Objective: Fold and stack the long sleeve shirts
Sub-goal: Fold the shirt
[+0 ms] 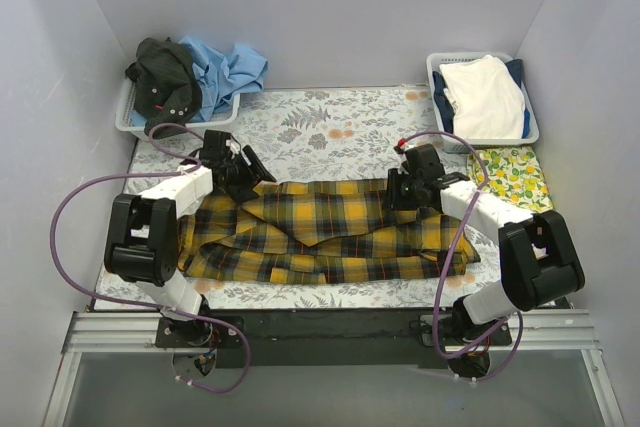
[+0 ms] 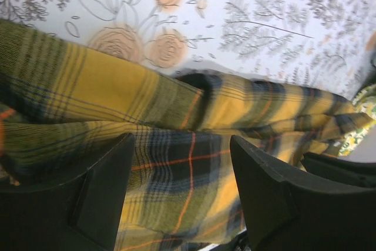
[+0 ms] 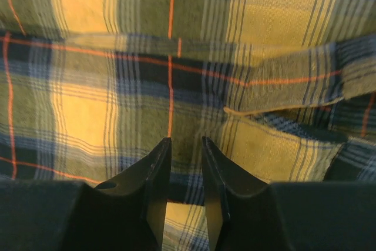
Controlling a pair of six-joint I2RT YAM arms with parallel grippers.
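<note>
Overhead, the plaid shirt [image 1: 330, 232] is lying partly folded along the near edge of the table [image 1: 320, 122]. All the views are showing jaws: left gripper [image 2: 181, 145] spread wide, released; right gripper [image 3: 185, 145] nearly closed over cloth, grasp unclear.

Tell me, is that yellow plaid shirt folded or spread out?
Partly folded: the plaid shirt has flaps turned in over its middle, yet it lies long and wide across the table cover.

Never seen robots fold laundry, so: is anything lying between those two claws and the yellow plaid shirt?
Nothing visible. The left gripper hangs with fingers spread directly over the yellow plaid shirt, and the right gripper, fingers nearly together, sits right at the cloth.
</note>
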